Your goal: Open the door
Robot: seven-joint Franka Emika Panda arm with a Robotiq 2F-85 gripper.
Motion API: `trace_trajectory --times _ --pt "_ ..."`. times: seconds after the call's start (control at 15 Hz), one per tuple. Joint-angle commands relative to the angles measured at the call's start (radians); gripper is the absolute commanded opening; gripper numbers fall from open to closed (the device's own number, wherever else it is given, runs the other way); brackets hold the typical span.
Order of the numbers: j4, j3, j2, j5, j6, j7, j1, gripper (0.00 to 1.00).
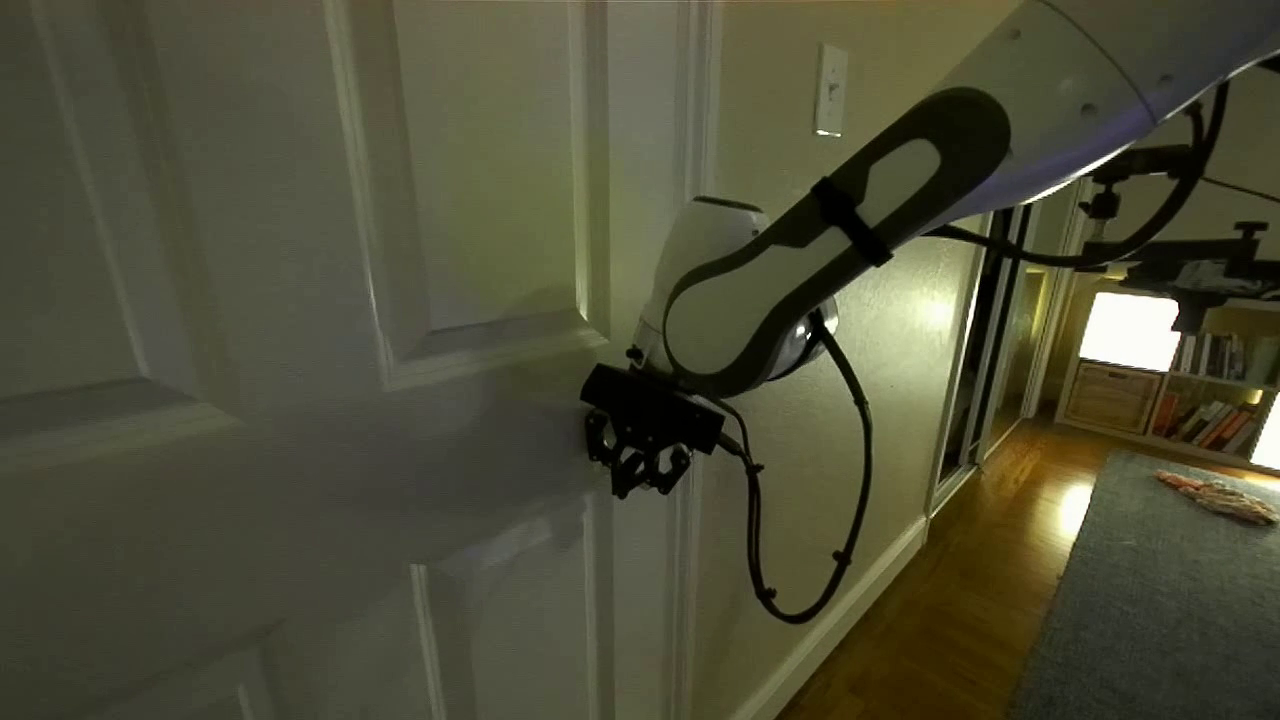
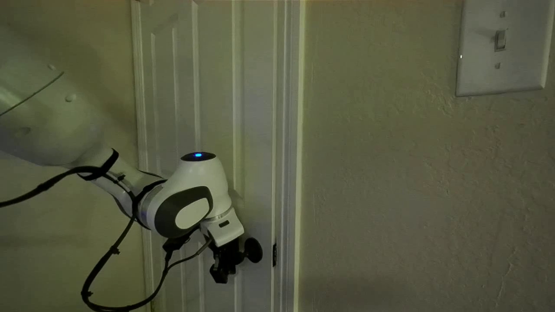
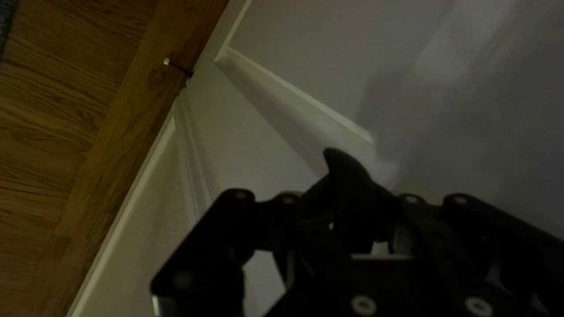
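Observation:
The white panelled door (image 1: pixel 490 180) stands in its frame and also shows in an exterior view (image 2: pixel 256 151) and the wrist view (image 3: pixel 264 145). Its dark lever handle shows its round base in an exterior view (image 2: pixel 253 250). The lever (image 3: pixel 348 171) rises between the fingers in the wrist view. My gripper (image 1: pixel 635 478) is at the handle, pointing down close to the door face; it also shows in an exterior view (image 2: pixel 222 268). Its fingers come in from both sides onto the lever and look shut on it. Finger pads and part of the lever are hidden.
Door trim (image 2: pixel 289 130) and an off-white wall (image 1: pixel 900 420) with a light switch (image 1: pixel 831 90) stand beside the door. A cable loop (image 1: pixel 865 470) hangs from the arm near the wall. A door stop (image 3: pixel 176 66) sticks out low. A rug (image 1: pixel 1150 590) and shelf (image 1: pixel 1110 395) lie farther off.

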Motion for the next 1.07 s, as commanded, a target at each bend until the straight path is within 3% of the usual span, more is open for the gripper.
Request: trace_trajectory --times 0.0,0.53,1.0 --pt "-0.157 -0.017 -0.023 0.019 -0.016 -0.017 -0.007 0.08" --pt "-0.385 0.043 -0.193 0.042 0.082 -0.071 0.003 0.08" --pt "-0.631 0.119 -0.384 0.067 0.157 -0.214 -0.027 0.07"
